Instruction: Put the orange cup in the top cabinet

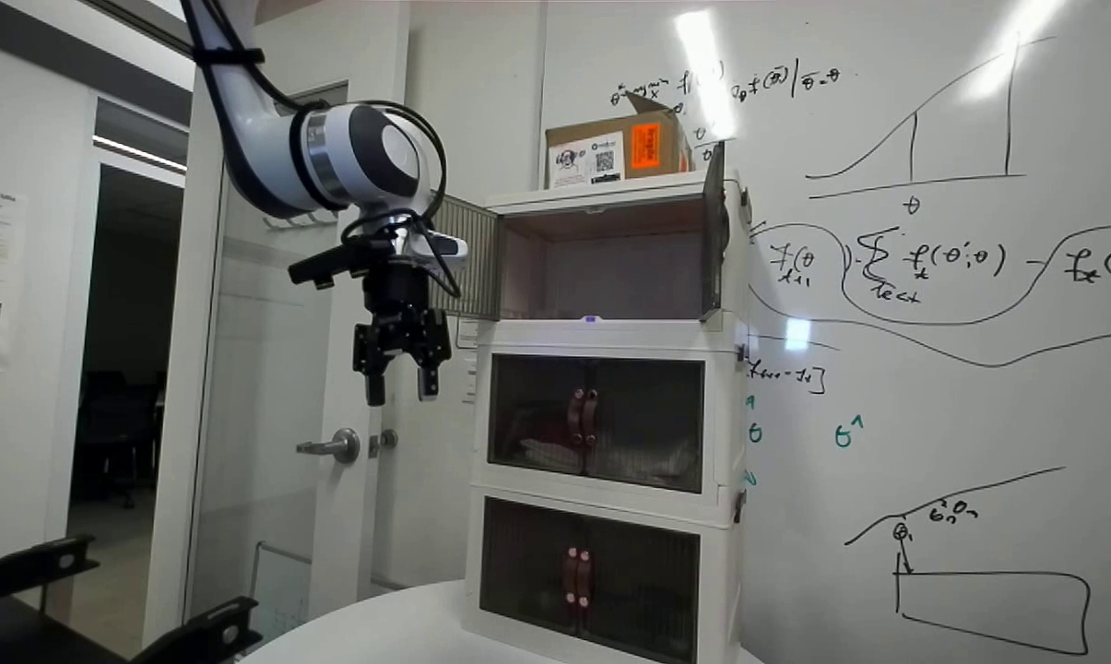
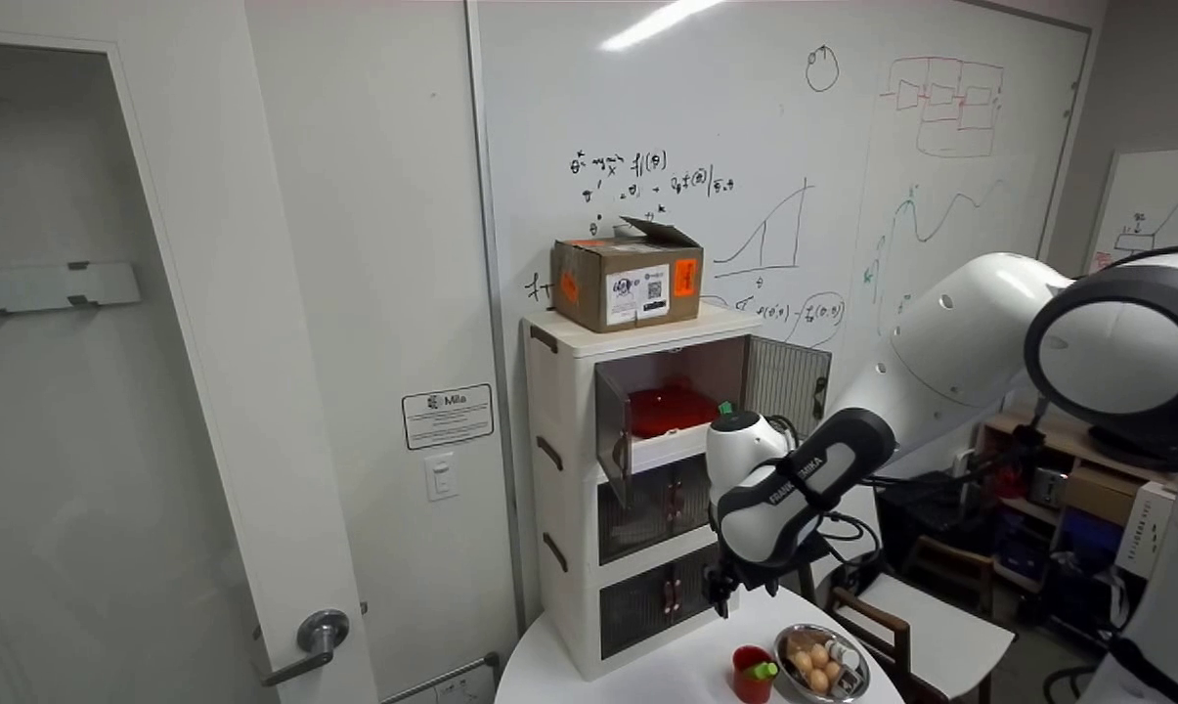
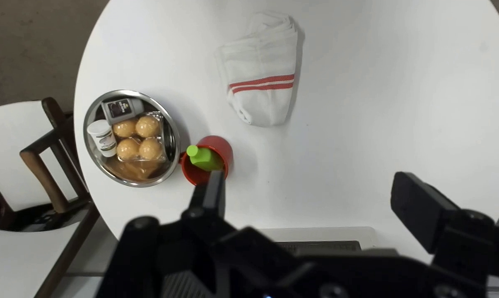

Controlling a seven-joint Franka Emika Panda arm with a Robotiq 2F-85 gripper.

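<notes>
wrist view: orange-red cylindrical cup below and apart from the black two-finger gripper.
the gripper's jaws stand wide apart above the round white table. the cup stands upright on the table, at picture left, its rim partly covered by the gripper; it holds a lime-green bottle. a folded white cloth with red stripes shows in the wrist view only. in both exterior views, the uppermost white-framed cabinet compartment has its tinted doors swung out; the red rounded object inside it shows only in an exterior view.
</notes>
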